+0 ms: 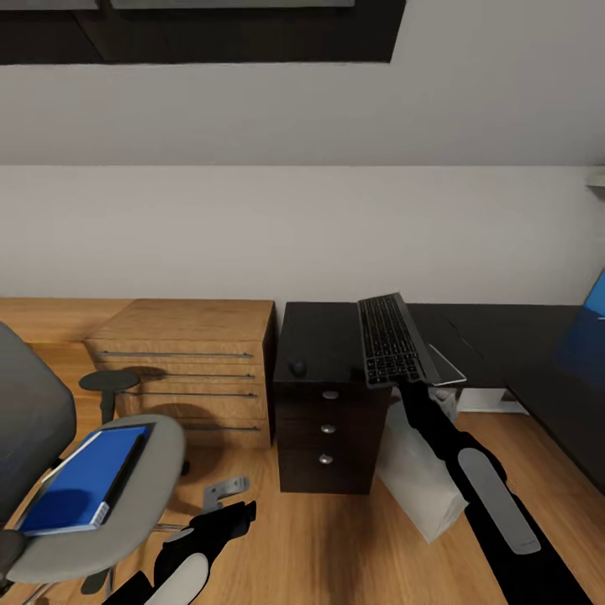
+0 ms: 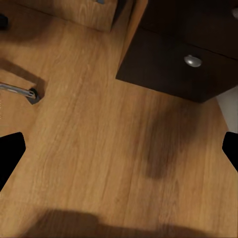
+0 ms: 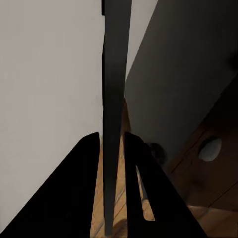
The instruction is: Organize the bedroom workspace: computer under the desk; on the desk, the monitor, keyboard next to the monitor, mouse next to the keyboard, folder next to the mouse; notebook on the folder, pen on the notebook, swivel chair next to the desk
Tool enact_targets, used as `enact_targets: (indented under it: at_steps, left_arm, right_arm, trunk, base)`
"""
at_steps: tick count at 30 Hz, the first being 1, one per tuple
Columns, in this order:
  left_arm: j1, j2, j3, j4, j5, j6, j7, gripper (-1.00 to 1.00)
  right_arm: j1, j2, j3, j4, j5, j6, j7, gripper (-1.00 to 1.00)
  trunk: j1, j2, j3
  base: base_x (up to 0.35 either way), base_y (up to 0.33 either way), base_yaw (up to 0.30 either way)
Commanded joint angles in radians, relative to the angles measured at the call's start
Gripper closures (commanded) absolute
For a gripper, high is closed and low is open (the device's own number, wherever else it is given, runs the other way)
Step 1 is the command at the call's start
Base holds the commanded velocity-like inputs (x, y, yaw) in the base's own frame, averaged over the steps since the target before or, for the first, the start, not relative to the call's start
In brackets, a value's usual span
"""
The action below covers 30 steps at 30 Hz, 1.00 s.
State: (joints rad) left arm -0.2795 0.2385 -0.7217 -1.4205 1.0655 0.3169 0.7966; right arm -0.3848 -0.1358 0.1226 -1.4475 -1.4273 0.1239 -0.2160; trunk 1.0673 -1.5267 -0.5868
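Keyboard held up over the desk end, ready to be set down

Keyboard (image 1: 391, 339) is pinched by its near edge in the right gripper (image 1: 409, 385). In the right wrist view the two fingers (image 3: 79, 188) are closed tight on the thin black board (image 3: 115, 99), one on each side. The board sticks out past the gripper and tilts up, over the end of the desk (image 1: 323, 336).

To do this step well, I think the arm should lower the far end first, lay the board flat, and only then let go. A slow drop keeps it from sliding off.

Nearer than the right gripper, a light-grey computer (image 1: 420, 479) stands on the floor just under the right arm, so the elbow has little room there. The left gripper (image 1: 225, 496) hangs low over the wood floor (image 2: 99, 148), fingers wide apart, holding nothing. Beside it is the swivel chair (image 1: 126, 479) with the blue folder (image 1: 84, 479) lying on its seat.

Just beside the right gripper, on the desk, sits a small dark mouse (image 1: 297, 366), near the front edge. The board should not bump it. Below are three drawers with round knobs (image 1: 328, 428). A wooden chest (image 1: 189, 370) stands next to the desk end.

Farther out, the desk top runs along the wall with lots of bare room. That is the safer spot, away from the edges.
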Motion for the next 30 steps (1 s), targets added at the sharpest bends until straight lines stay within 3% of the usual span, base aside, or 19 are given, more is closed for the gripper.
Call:
enact_targets:
  at_steps: [1,4,7,14,16,30]
  left_arm:
    - [-0.001,0.001,-0.002,-0.001,0.004,0.002,0.006,-1.00]
    - [-0.001,0.001,-0.003,-0.001,0.004,0.003,0.005,-1.00]
    - [-0.001,0.000,-0.008,-0.005,0.004,0.004,0.004,-1.00]
    - [-0.001,0.001,-0.008,-0.005,0.005,0.004,0.003,-1.00]
    - [-0.001,0.001,-0.002,-0.003,0.006,0.004,0.001,-1.00]
    - [-0.001,0.001,0.004,-0.001,0.007,0.005,0.002,-1.00]
  right_arm:
    - [0.006,0.004,0.001,-0.017,-0.012,0.003,-0.011,1.00]
    - [0.009,0.006,0.001,-0.024,-0.041,0.004,-0.013,1.00]
    - [0.010,0.006,0.001,-0.026,-0.115,0.008,-0.015,1.00]
    - [0.011,0.006,0.000,-0.028,-0.150,0.011,-0.014,1.00]
    - [0.011,0.006,0.001,-0.028,-0.192,0.010,-0.014,1.00]
    - [0.011,0.005,-0.001,-0.028,-0.208,0.010,-0.014,1.00]
  trunk:
    - [-0.004,0.007,0.002]
    - [-0.015,0.028,0.012]
    - [-0.015,0.028,0.012]
    - [-0.015,0.028,0.012]
    - [-0.015,0.028,0.012]
    - [-0.015,0.028,0.012]
  base:
    - [-0.001,0.000,0.000]
    - [0.000,0.000,0.000]
    - [0.000,0.000,0.000]
    - [0.000,0.000,0.000]
    - [-0.046,-0.030,0.000]
    - [-0.197,-0.245,0.000]
